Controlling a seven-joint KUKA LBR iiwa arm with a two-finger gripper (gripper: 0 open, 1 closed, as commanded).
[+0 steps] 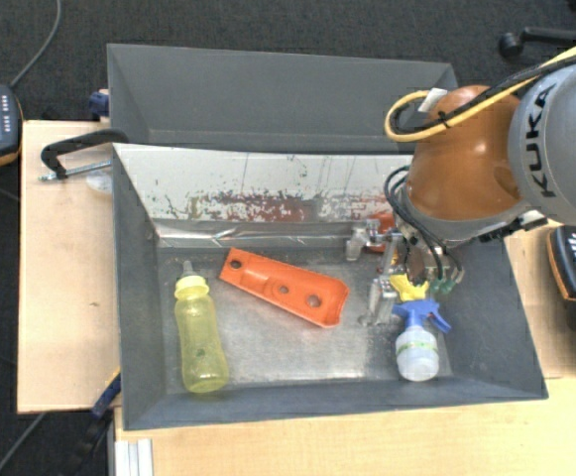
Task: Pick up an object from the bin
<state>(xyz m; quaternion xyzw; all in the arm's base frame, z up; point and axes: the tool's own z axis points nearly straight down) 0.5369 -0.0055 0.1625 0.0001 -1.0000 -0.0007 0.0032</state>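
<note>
- At least four loose things lie in the bin (134, 296): one sprayer, one yellow bottle, one orange piece, one red-orange thing partly hidden by the gripper.
- There is one sprayer (416, 343), at the lower right of the bin floor. It lies on its side, with its head towards the upper part of the frame.
- It has a white, rounded body, a blue trigger head above that, and a small yellow part at the very top.
- There is one yellow bottle (200, 340), at the lower left of the floor. It is see-through yellow with a yellow cap, lies lengthwise, and has the cap pointing up the frame.
- There is one orange piece (283, 286), in the middle of the floor. It is long and flat, has a few holes, and slants from upper left down to lower right.
- There is one gripper (371, 271), low in the right half of the bin. It sits just beside the right end of the orange piece and just left of the sprayer's head.
- Its two metal fingers (363, 240) stand apart, one higher in the frame and one lower. Only bare floor lies between them.
- The arm (565, 137) comes in from the upper right, with an orange cover (461, 162) at the wrist. The cover hangs over the sprayer's top.
</note>
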